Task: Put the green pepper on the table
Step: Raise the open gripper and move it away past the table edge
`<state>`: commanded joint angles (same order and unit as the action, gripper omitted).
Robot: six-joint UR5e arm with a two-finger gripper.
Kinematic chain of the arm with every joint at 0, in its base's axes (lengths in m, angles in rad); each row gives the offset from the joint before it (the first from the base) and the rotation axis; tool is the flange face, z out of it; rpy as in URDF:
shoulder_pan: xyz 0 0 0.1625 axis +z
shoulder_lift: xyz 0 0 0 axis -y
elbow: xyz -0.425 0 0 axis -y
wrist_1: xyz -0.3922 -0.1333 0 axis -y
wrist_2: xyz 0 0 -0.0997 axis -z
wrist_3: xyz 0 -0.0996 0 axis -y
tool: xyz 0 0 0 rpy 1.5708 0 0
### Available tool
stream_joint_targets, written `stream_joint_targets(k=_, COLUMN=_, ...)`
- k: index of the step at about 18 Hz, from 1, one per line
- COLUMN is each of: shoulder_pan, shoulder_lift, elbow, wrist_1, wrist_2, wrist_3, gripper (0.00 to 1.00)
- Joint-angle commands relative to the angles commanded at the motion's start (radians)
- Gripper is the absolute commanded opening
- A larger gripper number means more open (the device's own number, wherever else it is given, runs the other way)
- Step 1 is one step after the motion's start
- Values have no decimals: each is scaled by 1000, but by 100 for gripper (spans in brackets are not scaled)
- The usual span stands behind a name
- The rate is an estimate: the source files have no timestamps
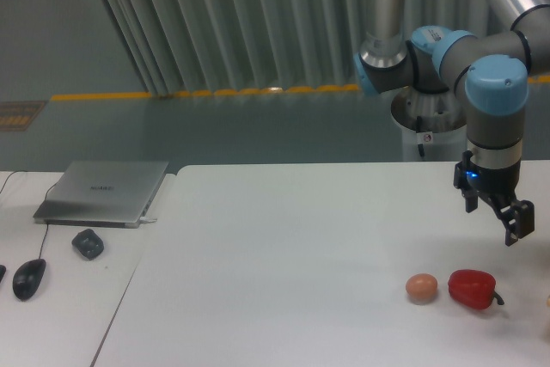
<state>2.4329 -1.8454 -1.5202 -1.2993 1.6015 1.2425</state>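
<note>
The main desk (284, 255) is a large white slab with a smooth matte top. Near its 4 o'clock corner lies a glossy red pepper (471, 288) with a dark curved stem. A small, matte tan egg-shaped ball (421, 288) sits just beside it at 9 o'clock, apart from it. The end effector (494, 219) hangs above the desk at 1 o'clock from the red pepper. Its two black fingers are spread with nothing between them, and it touches no object. The green pepper cannot be located in this view. The arm (494, 92) carrying the end effector has grey tubular links and light-blue joint caps. At 9 o'clock a white side desk (60, 324) adjoins the main desk and carries a closed grey laptop (103, 191), a black mouse (28, 278) and a small dark lumpy object (88, 243). Behind them at 12 o'clock are a grey-green floor with a yellow line (215, 92) and a pale ribbed wall (258, 15).
</note>
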Motion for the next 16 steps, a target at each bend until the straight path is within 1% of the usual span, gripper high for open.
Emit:
stream_joint_targets(k=11, shoulder_pan=-2, shoulder_lift=3, elbow=-11, wrist_1=15, wrist_2=3, wrist_3=8, gripper=100)
stream_joint_targets(k=16, shoulder_pan=-2, shoulder_lift=2, elbow=-11, wrist_1=48, wrist_2=-6, wrist_3=-2, gripper=100)
